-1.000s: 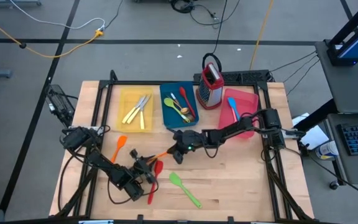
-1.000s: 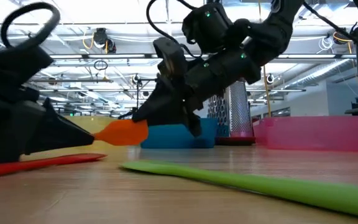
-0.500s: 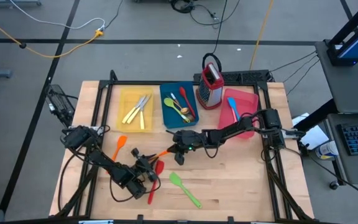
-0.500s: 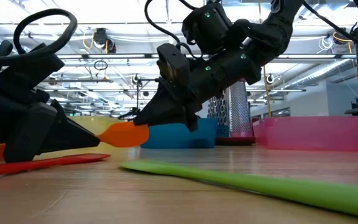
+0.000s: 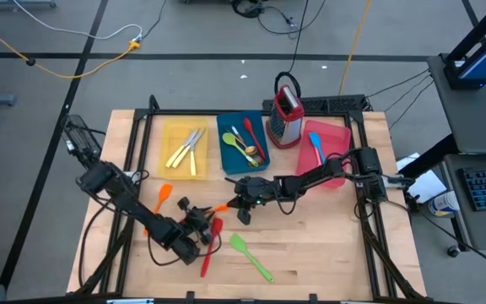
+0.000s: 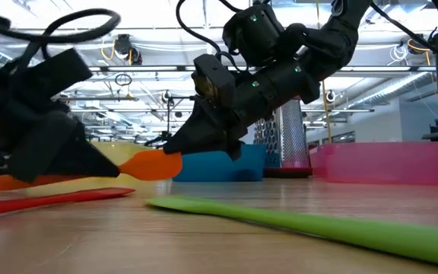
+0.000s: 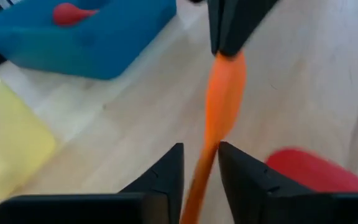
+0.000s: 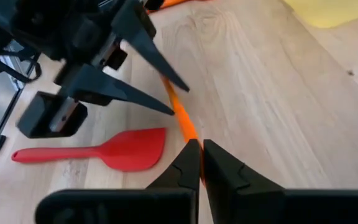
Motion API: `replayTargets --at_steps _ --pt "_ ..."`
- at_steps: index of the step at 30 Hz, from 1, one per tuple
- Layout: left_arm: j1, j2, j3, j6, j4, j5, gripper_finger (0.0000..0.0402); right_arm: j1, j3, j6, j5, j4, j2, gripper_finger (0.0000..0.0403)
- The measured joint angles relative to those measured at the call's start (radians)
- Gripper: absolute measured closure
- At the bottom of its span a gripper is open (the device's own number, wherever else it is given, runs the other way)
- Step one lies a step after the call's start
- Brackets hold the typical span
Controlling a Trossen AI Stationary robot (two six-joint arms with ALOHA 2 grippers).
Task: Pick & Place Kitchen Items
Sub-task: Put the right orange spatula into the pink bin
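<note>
An orange utensil (image 5: 218, 209) hangs a little above the table's middle, between my two grippers. My right gripper (image 5: 233, 205) comes from the right and is shut on its broad head. My left gripper (image 7: 201, 158) comes from the near left. It is open, with one finger on each side of the thin handle (image 7: 197, 180); I cannot tell whether either finger touches it. A red spatula (image 5: 211, 245) and a green spatula (image 5: 251, 257) lie flat on the wood near the front. A second orange spatula (image 5: 162, 199) lies at the left. My right gripper pinches the far tip of the orange utensil's broad head (image 7: 225, 59) between its two shut fingers. The fingers slant down from the table's right and lie along the utensil. The head is lifted clear of the table, and the handle (image 8: 178, 112) runs on toward my left gripper.
Along the far side stand a yellow tray (image 5: 184, 160) with cutlery, a blue tray (image 5: 229, 156) with several utensils, a pink tray (image 5: 336, 139) with a blue utensil, and a red-framed grater (image 5: 288, 118). Bare wood lies at the front right.
My left gripper has risen and tipped, and its arm has swung a little toward the far edge. My right gripper has stayed in place and rolled slightly about its own line. The orange utensil has kept its place between them.
</note>
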Motion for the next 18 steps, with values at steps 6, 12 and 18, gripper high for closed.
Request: replayTargets --at_steps 6,12,18 --pt "0.025 -0.082 0.0 0.113 0.006 -0.006 0.0236 0.0 0.0 0.0 0.0 -0.003 0.0 0.0401" --pt "0.017 -0.2 0.001 0.215 0.005 -0.024 0.0207 0.002 0.0 0.0 0.001 -0.003 -0.003 0.0401" --pt "0.002 -0.328 0.002 0.301 0.004 -0.025 0.0206 0.002 0.0 0.0 0.0 -0.004 -0.004 0.0401"
